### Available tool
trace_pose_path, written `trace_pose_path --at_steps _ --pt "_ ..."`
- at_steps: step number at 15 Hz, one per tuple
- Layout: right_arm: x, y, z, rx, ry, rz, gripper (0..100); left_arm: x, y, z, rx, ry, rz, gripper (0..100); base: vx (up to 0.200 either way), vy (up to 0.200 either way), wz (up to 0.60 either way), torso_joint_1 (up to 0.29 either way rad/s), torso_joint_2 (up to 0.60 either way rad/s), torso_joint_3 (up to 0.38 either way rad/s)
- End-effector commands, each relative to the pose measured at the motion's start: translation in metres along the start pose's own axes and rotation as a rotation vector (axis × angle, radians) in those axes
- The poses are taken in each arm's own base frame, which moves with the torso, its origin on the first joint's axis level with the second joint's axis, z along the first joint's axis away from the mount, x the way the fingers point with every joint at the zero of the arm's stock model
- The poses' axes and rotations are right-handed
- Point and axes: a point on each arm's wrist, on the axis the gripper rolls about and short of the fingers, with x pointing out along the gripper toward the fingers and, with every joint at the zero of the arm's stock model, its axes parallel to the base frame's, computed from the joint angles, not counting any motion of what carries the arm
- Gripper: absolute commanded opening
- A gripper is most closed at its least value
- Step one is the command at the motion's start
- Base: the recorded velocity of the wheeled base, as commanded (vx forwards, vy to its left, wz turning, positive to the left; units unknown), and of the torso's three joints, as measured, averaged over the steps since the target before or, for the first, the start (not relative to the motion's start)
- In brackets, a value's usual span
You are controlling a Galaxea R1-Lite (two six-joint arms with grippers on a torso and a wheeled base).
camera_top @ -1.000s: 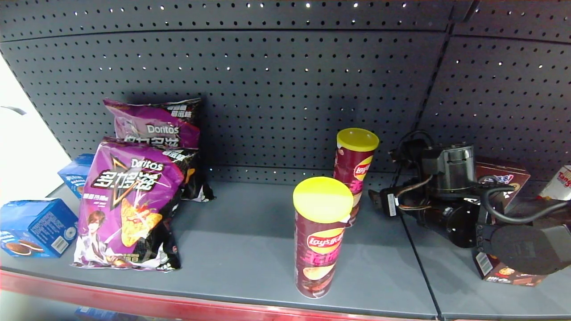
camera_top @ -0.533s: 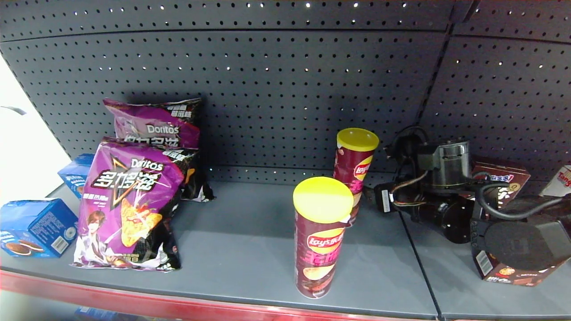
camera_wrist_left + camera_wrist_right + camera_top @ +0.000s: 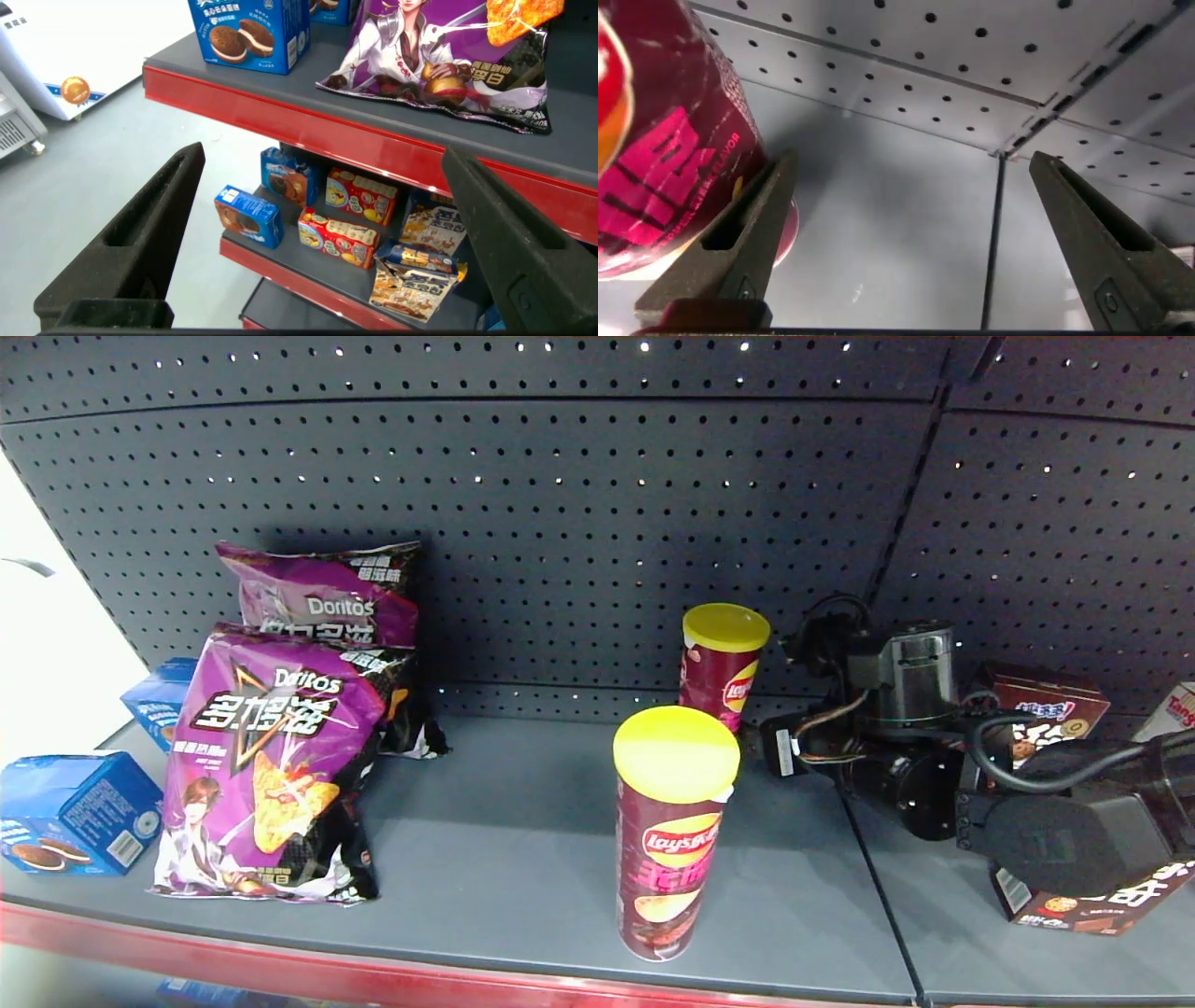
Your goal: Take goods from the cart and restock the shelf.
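The right tool (image 3: 912, 187) has its fingers apart and empty, just beside the rear maroon cylindrical crisp can with yellow lid (image 3: 719, 672), which stands upright on the grey metal shelf (image 3: 504, 840). The left tool (image 3: 322, 154) is likewise spread (nothing held). Risk: sideways finger contact may topple this tall can onto the front matching can (image 3: 670, 859).

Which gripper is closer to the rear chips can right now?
Right. The right gripper, open, is on the shelf beside the rear chips can, the can outside its jaws. The left gripper hangs open out in front of the shelf's red edge, near the purple chip bag.
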Motion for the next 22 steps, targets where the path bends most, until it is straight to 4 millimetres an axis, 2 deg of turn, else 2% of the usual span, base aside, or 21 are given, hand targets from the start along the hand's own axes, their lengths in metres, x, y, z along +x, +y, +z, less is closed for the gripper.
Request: trace_pose_path --at_steps 1,9,13,18,19,22 --pt "0.002 0.002 0.000 0.000 -0.001 0.003 100 0.000 0.000 0.000 0.000 0.000 0.000 100 0.000 0.000 0.00 0.000 0.00 0.000" --pt "0.003 0.010 0.002 -0.002 -0.009 0.022 100 0.000 0.000 0.000 0.000 0.000 0.000 100 0.000 0.000 0.00 0.000 0.00 0.000" --pt "-0.004 -0.006 0.012 0.008 -0.034 -0.007 100 0.000 0.000 0.000 0.000 0.000 0.000 100 0.000 0.000 0.00 0.000 0.00 0.000" --pt "-0.043 -0.028 0.045 -0.022 -0.158 0.025 100 0.000 0.000 0.000 0.000 0.000 0.000 100 0.000 0.000 0.00 0.000 0.00 0.000" --pt "-0.065 -0.035 0.055 -0.018 -0.200 0.051 100 0.000 0.000 0.000 0.000 0.000 0.000 100 0.000 0.000 0.00 0.000 0.00 0.000" --pt "-0.123 -0.056 0.059 -0.028 -0.218 0.140 100 0.000 0.000 0.000 0.000 0.000 0.000 100 0.000 0.000 0.00 0.000 0.00 0.000"
